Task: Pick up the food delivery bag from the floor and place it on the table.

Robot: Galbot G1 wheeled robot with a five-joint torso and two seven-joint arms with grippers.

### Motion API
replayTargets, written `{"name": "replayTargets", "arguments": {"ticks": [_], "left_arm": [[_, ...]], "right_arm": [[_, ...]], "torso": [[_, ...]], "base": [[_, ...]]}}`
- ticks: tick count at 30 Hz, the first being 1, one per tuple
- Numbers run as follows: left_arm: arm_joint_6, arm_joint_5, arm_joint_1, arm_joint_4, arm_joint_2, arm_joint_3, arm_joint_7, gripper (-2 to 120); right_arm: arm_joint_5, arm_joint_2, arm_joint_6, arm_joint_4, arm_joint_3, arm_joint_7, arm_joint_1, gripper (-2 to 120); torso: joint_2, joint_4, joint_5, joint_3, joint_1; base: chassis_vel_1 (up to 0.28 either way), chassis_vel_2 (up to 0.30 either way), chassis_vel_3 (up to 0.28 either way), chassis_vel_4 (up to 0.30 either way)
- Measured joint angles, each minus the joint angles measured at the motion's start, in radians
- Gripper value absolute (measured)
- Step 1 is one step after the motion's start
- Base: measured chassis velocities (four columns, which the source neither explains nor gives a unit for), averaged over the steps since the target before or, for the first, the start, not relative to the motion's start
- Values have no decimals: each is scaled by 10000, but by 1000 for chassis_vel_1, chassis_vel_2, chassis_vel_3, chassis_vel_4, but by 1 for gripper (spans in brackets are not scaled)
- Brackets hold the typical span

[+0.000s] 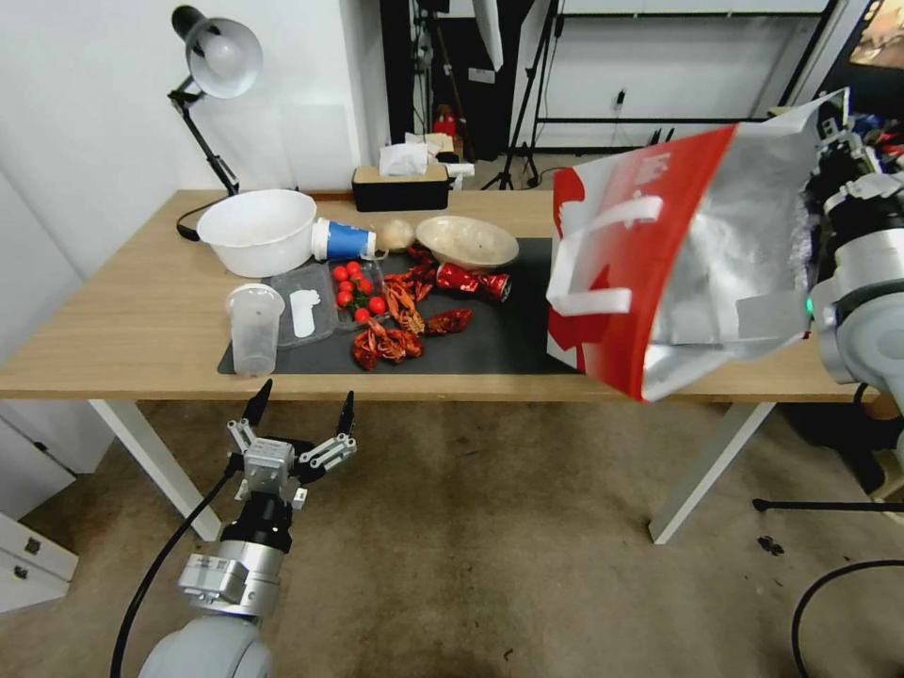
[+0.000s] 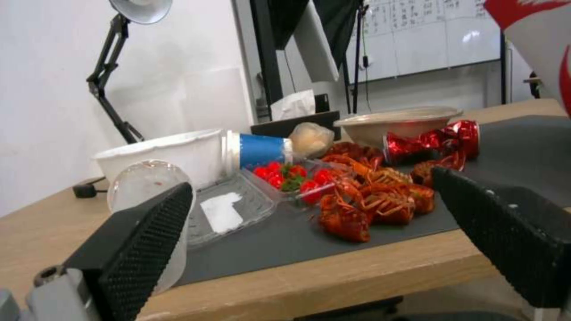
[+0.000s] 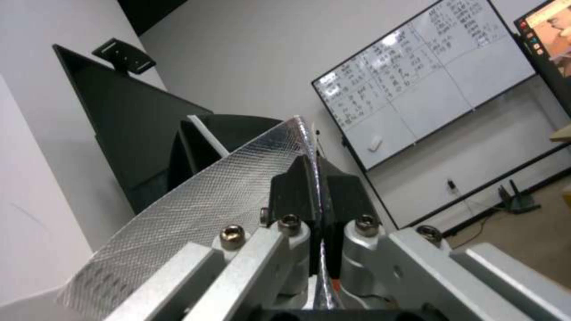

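The food delivery bag (image 1: 687, 254) hangs tilted in the air over the right end of the table (image 1: 122, 320), its red side panel and white strap handles facing me and the silver foil lining showing. My right gripper (image 1: 833, 127) is at the bag's upper right rim. In the right wrist view its fingers (image 3: 297, 187) are shut on the foil edge (image 3: 196, 209). My left gripper (image 1: 301, 403) is open, low in front of the table's front edge and above the floor (image 1: 471, 537). A corner of the bag (image 2: 535, 31) also shows in the left wrist view.
The dark grey mat (image 1: 508, 339) carries crayfish (image 1: 395, 330), a tray of tomatoes (image 1: 356, 287), a crushed red can (image 1: 471, 280), a clear cup (image 1: 254, 325) and a beige bowl (image 1: 466, 240). A white bowl (image 1: 256, 231), blue cup (image 1: 341, 241), tissue box (image 1: 400, 186) and desk lamp (image 1: 217, 56) stand behind.
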Motion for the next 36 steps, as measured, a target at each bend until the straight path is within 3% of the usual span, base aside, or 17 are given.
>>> {"name": "replayTargets", "arguments": {"ticks": [15,18,23,36], "left_arm": [[-98,-14,-40,104,-2,-23,-2,100],[-103,-14,-54,170,-2,3,-2,100],[-114,-17,-81,234,-4,13,-2,100],[-193,-47,-154,396,9,65,-22,100]], "right_arm": [[-258,-361,-264,-1070,-745,-408,844,4],[-318,-361,-300,-1251,-810,-588,900,21],[-345,-362,-322,-1317,-813,-751,903,34],[-354,-423,-360,-1223,-636,-1128,624,86]], "torso": [[0,0,-1,0,0],[0,0,0,0,0],[0,0,-1,0,0],[0,0,-1,0,0]], "base": [[0,0,0,0],[0,0,0,0],[0,0,0,0],[0,0,0,0]]}}
